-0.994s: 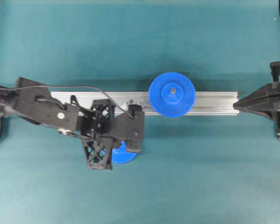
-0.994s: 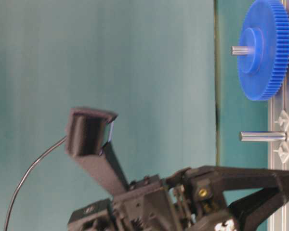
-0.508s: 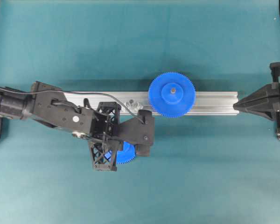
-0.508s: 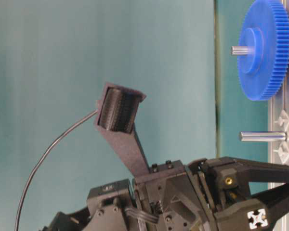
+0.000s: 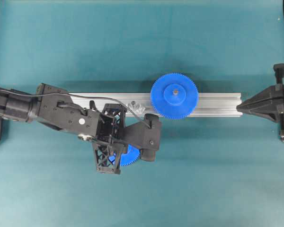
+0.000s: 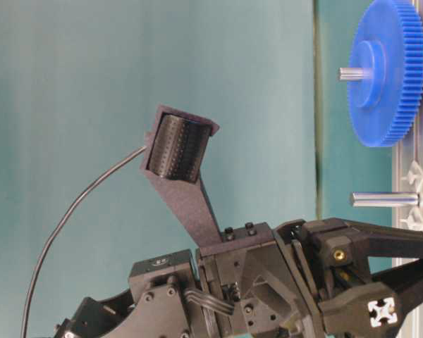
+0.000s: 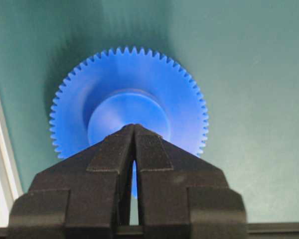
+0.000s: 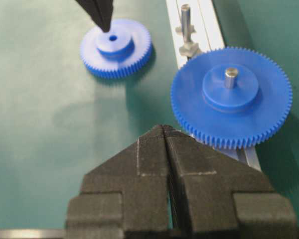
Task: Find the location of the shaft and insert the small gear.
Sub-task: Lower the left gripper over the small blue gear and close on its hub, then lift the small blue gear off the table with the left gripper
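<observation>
The left gripper (image 7: pixel 134 130), its jaws pressed together with nothing between them, hangs directly over the raised hub of the small gear (image 7: pixel 129 107), which lies flat on the teal mat (image 5: pixel 203 179) just in front of the aluminium rail (image 5: pixel 217 104). In the right wrist view the dark fingertips (image 8: pixel 103 17) sit at the edge of the hub beside its centre hole; whether they touch the plastic cannot be told. The shaft (image 8: pixel 185 20), a thin upright metal pin, stands bare on the rail a short way from the small gear, next to the larger gear (image 8: pixel 231 97) already seated on its own pin. The right gripper (image 8: pixel 164 132) waits, also closed and empty, at the far end of the rail. The small gear looks like a light, rigid moulded-plastic wheel, unlikely to deform or break under a firm pinch, though its smooth faces could slip and its fine teeth offer poor purchase. Lying flat, its rim is hard to get under, so the raised round hub appears the most sensible place to grasp: jaws spread, lowered to either side of the hub, then closed across it, which would keep the bore vertical for lining up over the pin. A slight tilt in the grip would probably make the bore bind on so thin a shaft.
</observation>
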Tool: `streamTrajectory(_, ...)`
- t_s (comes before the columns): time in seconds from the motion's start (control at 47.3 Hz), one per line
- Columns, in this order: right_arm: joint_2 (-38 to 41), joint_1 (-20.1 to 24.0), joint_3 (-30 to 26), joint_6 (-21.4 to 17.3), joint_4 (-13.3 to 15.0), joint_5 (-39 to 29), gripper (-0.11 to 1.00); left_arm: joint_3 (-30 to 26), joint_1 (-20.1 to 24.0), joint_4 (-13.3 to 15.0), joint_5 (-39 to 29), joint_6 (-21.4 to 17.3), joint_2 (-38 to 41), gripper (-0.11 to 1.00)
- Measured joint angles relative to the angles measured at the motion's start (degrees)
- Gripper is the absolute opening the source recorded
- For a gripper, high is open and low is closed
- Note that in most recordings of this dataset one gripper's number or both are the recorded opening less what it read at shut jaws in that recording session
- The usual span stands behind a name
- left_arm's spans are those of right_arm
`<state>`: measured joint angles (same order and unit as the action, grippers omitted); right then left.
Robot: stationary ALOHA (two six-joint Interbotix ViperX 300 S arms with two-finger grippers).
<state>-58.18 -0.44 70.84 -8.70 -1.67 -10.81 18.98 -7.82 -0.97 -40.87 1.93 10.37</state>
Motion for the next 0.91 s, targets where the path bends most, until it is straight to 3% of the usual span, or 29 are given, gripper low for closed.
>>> streamTrajectory(0.085, 0.00, 0.00, 0.00, 0.00, 0.00, -0.09, 0.00, 0.09, 0.00, 0.00, -0.09, 0.00, 0.00, 0.07)
streamTrajectory(0.148, 0.00, 0.00, 0.00, 0.00, 0.00, -0.09, 0.00, 0.00, 0.00, 0.00, -0.09, 0.00, 0.00, 0.19)
streamTrajectory(0.36, 0.00, 0.00, 0.26, 0.00, 0.00, 0.00, 0.00, 0.00, 0.00, 0.00, 0.00, 0.97, 0.70, 0.77)
streamTrajectory(0.444, 0.00, 0.00, 0.26, -0.09, 0.00, 0.00, 0.00, 0.00, 0.00, 0.00, 0.00, 1.67, 1.49, 0.92)
streamTrajectory(0.909, 0.00, 0.00, 0.26, -0.09, 0.00, 0.00, 0.00, -0.35, 0.00, 0.00, -0.09, 2.55, 3.34, 0.93)
